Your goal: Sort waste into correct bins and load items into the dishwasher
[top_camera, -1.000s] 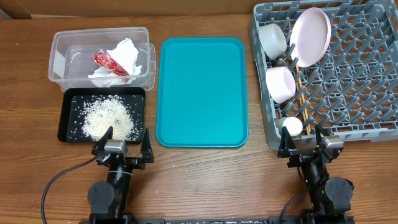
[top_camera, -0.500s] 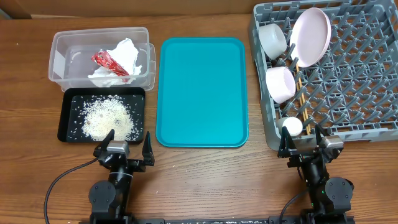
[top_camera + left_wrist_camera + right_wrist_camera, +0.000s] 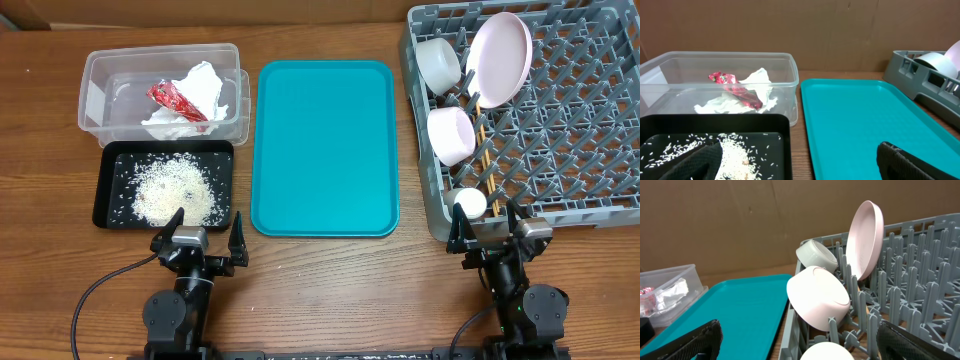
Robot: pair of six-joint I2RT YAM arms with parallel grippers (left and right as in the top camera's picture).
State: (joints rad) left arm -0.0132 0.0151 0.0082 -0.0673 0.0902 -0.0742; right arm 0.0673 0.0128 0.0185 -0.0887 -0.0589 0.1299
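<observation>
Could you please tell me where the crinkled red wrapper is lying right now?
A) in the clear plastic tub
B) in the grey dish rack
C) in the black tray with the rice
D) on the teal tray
A: the red wrapper lies on the crumpled white napkin inside the clear tub, just behind the black tray that holds the rice.

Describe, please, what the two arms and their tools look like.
The left tool and right tool each have two dark, tapered fingers on a silvery-grey block. The arms below are black with round joints, and a thin black cable curves from each.
</observation>
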